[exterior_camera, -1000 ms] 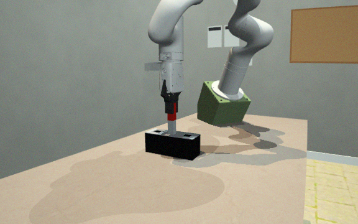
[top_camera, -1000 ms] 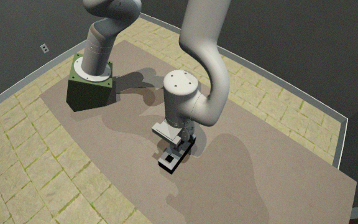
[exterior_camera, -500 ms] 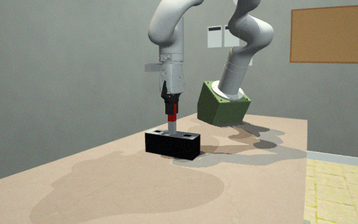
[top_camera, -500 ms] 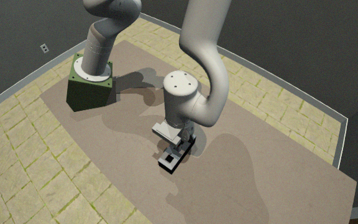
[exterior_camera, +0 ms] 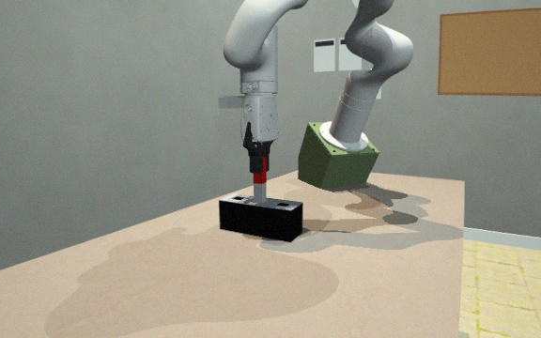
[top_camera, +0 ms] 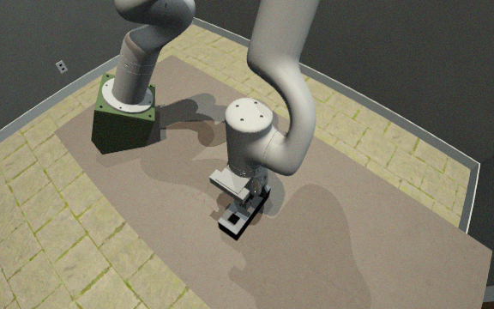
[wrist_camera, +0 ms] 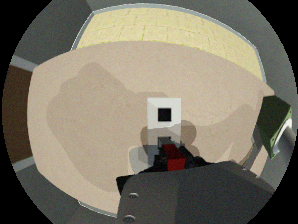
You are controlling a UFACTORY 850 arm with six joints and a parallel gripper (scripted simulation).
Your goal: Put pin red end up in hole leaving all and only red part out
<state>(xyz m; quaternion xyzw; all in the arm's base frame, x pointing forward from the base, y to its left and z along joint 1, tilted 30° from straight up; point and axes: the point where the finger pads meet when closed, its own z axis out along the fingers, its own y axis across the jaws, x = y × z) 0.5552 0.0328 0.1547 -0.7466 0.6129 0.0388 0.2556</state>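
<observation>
Covering a tan desk (exterior_camera: 393,291) is the arm's broad shadow; yellow floor tiles (top_camera: 24,240) and grey walls surround it. No legible writing on the wall sheets (exterior_camera: 324,55). Jaws clamped on the pin (exterior_camera: 260,180) by its red end, upright in the block's (exterior_camera: 261,220) middle hole, grey showing. Green pedestal (exterior_camera: 319,164) behind.

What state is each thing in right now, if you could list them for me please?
Claw: shut on the pin's red end.
Pin: upright, red end up, lower grey part in the block's middle hole, some grey showing above the top.
Block: flat on the table, the two outer holes open.
Outer hole: nothing in it.
Outer hole: nothing in it.
</observation>
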